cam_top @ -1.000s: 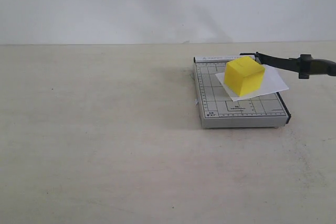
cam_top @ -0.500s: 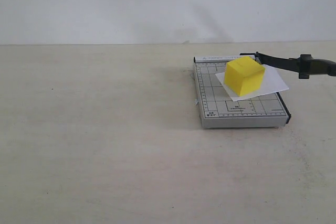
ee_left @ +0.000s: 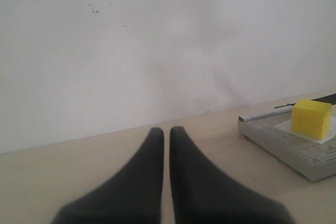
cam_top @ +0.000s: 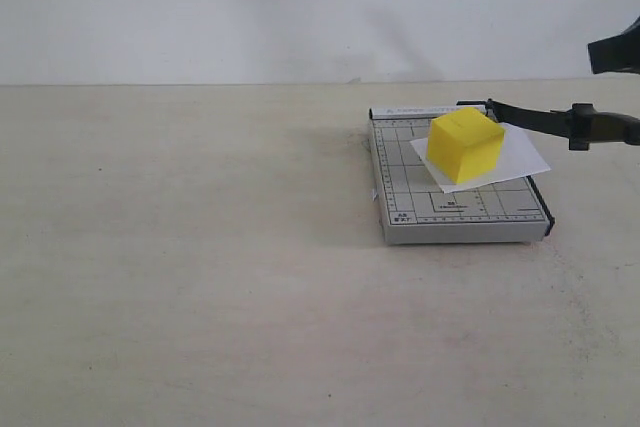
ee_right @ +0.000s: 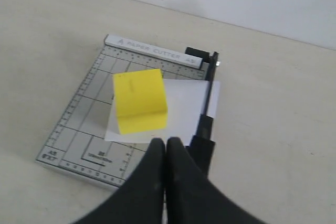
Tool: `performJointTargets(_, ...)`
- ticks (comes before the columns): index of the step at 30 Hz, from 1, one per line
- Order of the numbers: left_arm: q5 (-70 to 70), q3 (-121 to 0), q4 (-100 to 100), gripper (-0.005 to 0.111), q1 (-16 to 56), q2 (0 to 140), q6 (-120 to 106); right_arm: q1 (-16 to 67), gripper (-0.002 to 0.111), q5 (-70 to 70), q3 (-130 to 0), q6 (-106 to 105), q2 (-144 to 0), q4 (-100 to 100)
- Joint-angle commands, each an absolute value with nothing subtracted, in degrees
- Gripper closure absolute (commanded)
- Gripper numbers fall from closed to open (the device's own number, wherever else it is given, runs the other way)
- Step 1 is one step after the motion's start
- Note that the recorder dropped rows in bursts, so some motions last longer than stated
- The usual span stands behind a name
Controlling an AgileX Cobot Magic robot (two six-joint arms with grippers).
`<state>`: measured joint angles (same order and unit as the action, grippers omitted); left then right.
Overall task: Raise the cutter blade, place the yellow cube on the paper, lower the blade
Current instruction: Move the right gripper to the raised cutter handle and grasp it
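Observation:
The yellow cube [cam_top: 465, 144] rests on the paper [cam_top: 520, 159], which lies on the grey gridded trimmer board [cam_top: 400, 202]. The cutter blade [cam_top: 530, 117] stands raised at a slant, its thick handle [cam_top: 603, 127] out past the board's right side. In the right wrist view my right gripper [ee_right: 166, 142] is shut and empty, hovering over the board's near edge, beside the handle [ee_right: 202, 148] and short of the cube [ee_right: 140, 100]. My left gripper [ee_left: 167, 130] is shut and empty, well off to the side of the board [ee_left: 294, 150] and the cube [ee_left: 311, 119].
Board and cube stand on a beige tabletop [cam_top: 200, 247] backed by a white wall [cam_top: 250, 7]. A dark part of my right arm [cam_top: 617, 52] pokes in at the exterior view's top right edge.
A dark part of the right arm has come into the exterior view at the top right. Cube, paper and blade have not moved.

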<state>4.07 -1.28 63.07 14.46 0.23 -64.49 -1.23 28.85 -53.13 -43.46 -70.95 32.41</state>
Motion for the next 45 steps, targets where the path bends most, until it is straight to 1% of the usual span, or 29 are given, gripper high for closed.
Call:
performJointTargets(1,4.3,0.0,63.2,0.102,13.8,0.4,-64.4,-1.8,0.108,31.5,-55.8,-31.1,-70.9,17.5)
performJointTargets(3,6.8,0.0,60.4,0.102,12.5,0.4,-64.4,-1.8,0.101,32.2,-55.8,-30.4,-70.9,15.5)
performJointTargets(4,7.6,0.0,58.0,0.102,11.5,0.4,-64.4,-1.8,0.095,32.6,-55.8,-30.3,-70.9,15.5)
performJointTargets(6,8.0,0.0,51.1,0.102,9.1,0.4,-64.4,-1.7,0.079,33.6,-55.8,-30.1,-71.0,16.1)
performJointTargets(8,9.0,0.0,38.1,0.102,6.4,0.4,-64.4,-1.7,0.067,33.4,-55.8,-28.4,-71.0,16.1)
performJointTargets(9,9.7,0.0,30.0,0.102,5.1,0.4,-64.4,-1.7,0.063,33.1,-55.8,-27.0,-71.0,16.1)
performJointTargets(12,12.4,0.0,11.0,0.102,2.3,0.4,-64.4,-1.7,0.061,32.8,-55.8,-23.4,-71.6,16.1)
performJointTargets(16,13.6,0.0,7.7,0.102,1.8,0.4,-64.4,-1.6,0.061,33.7,-55.8,-21.1,-74.4,16.3)
performJointTargets(21,13.6,0.0,7.7,0.102,1.8,0.4,-64.4,-1.6,0.065,33.5,-55.8,-20.8,-78.7,16.3)
performJointTargets(24,13.6,0.0,7.7,0.102,1.8,0.4,-64.4,-1.6,0.071,33.9,-55.8,-19.4,-80.2,16.3)
performJointTargets(26,13.6,0.0,7.7,0.102,1.8,0.4,-64.4,-1.6,0.081,34.7,-55.8,-19.4,-80.7,16.3)
performJointTargets(30,13.6,0.0,7.7,0.102,1.8,0.4,-64.4,-1.6,0.108,35.5,-55.8,-19.5,-80.8,16.3)
performJointTargets(34,13.6,0.0,7.7,0.102,1.8,0.4,-64.4,-1.6,0.108,38.1,-55.2,-19.3,-80.8,16.3)
performJointTargets(37,13.6,0.0,7.7,0.102,1.8,0.4,-64.4,-1.6,0.108,38.2,-52.5,-19.3,-80.8,16.3)
performJointTargets(45,13.6,0.0,7.7,0.102,1.8,0.4,-64.4,-1.5,0.108,34.2,-43.2,-22.4,-80.8,21.6)
